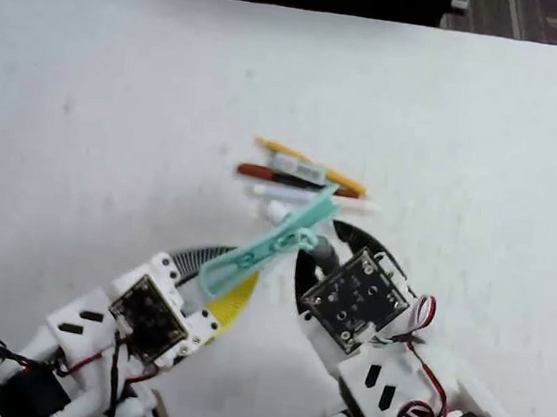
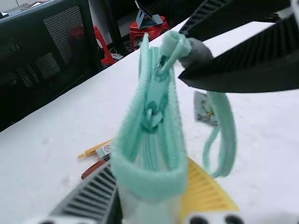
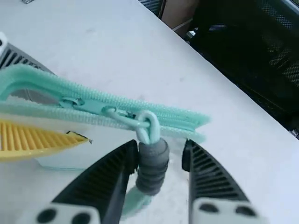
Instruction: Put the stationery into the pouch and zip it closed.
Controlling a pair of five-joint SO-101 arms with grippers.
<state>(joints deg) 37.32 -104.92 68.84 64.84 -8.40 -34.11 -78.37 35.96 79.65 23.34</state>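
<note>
Now we hold the pouch (image 1: 270,243) above the surface (image 1: 120,100), one end clamped in our left end effector (image 1: 212,281). Our right end effector (image 3: 160,145) stands open astride the grey zip pull (image 3: 152,165). We should pinch it squarely and draw straight along the teeth. The pens (image 1: 302,176) lie just beyond the pouch, with bare surface on both sides.

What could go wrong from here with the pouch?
The pens lie on the table, outside the pouch, so zipping now might shut it empty. The right gripper touches the grey pull on one side only; a tug may slip off.
</note>
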